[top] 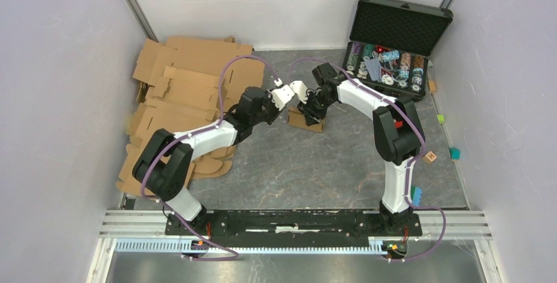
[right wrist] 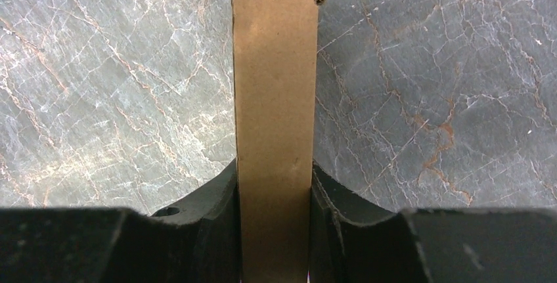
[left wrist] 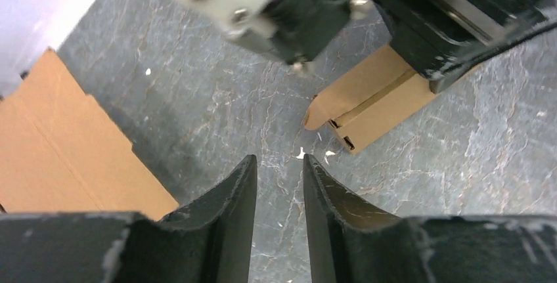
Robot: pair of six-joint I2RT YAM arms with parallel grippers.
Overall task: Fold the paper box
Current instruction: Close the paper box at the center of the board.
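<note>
left claw: parted a little, empty, hovering just short of the box and not touching it. Its rounded flap points at the claw. The box sits mid-table, a bit toward the far edge, and looks to rest on the table (contact unclear). right claw: clenched on the box across its narrow width.

Judgement: the step is tucking that flap. Left should come in square to the crease and push low and slow. Right should hold firm so the box doesn't skid or rack. Risk: right claw's body crowds over the flap, so there is little approach room.

Around: coloured blocks along the right edge, well apart. Cardboard sheets are heaped at the left edge, near the left arm. Open black case sits in the far-right corner. None look to block the fold.
</note>
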